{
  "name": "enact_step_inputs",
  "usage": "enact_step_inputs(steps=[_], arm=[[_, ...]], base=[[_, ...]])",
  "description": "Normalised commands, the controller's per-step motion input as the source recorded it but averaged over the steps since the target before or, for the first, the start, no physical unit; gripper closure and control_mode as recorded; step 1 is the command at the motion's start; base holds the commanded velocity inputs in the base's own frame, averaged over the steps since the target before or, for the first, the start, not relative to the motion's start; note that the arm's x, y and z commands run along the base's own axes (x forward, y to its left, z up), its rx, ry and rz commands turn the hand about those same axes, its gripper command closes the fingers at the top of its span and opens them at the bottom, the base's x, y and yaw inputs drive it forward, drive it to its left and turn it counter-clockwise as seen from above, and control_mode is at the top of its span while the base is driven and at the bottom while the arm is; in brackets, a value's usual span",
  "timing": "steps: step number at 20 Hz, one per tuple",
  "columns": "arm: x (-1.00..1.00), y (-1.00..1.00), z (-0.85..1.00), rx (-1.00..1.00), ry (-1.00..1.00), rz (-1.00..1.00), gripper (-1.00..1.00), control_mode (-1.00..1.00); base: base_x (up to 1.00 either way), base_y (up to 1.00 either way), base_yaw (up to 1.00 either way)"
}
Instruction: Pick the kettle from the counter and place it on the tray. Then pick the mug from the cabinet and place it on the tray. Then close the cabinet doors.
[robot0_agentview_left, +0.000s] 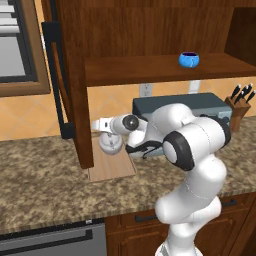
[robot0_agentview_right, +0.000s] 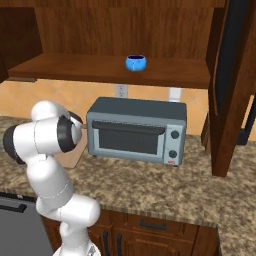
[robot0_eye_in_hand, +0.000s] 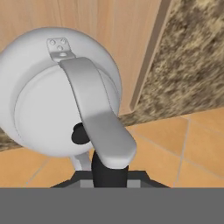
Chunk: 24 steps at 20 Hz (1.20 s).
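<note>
The silvery-white kettle (robot0_agentview_left: 110, 143) hangs under my gripper (robot0_agentview_left: 103, 126) over the back part of the tan tray (robot0_agentview_left: 114, 167), beside the open left cabinet door (robot0_agentview_left: 75, 85). In the hand view the kettle (robot0_eye_in_hand: 48, 100) is seen from above. My gripper (robot0_eye_in_hand: 109, 169) is shut on its arched handle (robot0_eye_in_hand: 94, 109), with the tray (robot0_eye_in_hand: 127, 39) and the speckled counter (robot0_eye_in_hand: 192, 57) beneath. I cannot tell whether the kettle touches the tray. The blue mug (robot0_agentview_left: 189, 59) (robot0_agentview_right: 135, 62) stands on the cabinet shelf (robot0_agentview_left: 150, 70). The right cabinet door (robot0_agentview_right: 227, 85) stands open too.
A grey toaster oven (robot0_agentview_left: 200, 106) (robot0_agentview_right: 136, 131) sits on the counter (robot0_agentview_left: 45, 175) right of the tray, close behind my arm. A knife block (robot0_agentview_left: 240, 102) stands at the far right. Drawers with dark handles (robot0_agentview_right: 150, 225) run below the counter edge.
</note>
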Motion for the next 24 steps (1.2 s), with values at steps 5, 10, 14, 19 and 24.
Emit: enact_step_inputs(steps=[5, 10, 14, 19, 24], arm=[[0.10, 0.01, -0.24, 0.00, 0.00, 0.00, 1.00, -1.00], [0.09, 0.03, -0.24, 0.00, 0.00, 0.00, 1.00, -1.00], [0.02, 0.00, -0.26, 0.00, 0.00, 0.00, 1.00, -1.00], [0.02, -0.05, -0.16, 0.00, -0.01, 0.00, -1.00, -1.00], [-0.05, -0.14, 0.00, 0.00, -0.05, 0.00, -1.00, -1.00]], base=[[0.00, 0.00, 0.00], [0.00, 0.00, 0.00], [0.00, 0.00, 0.00], [0.00, 0.00, 0.00], [0.00, 0.00, 0.00]])
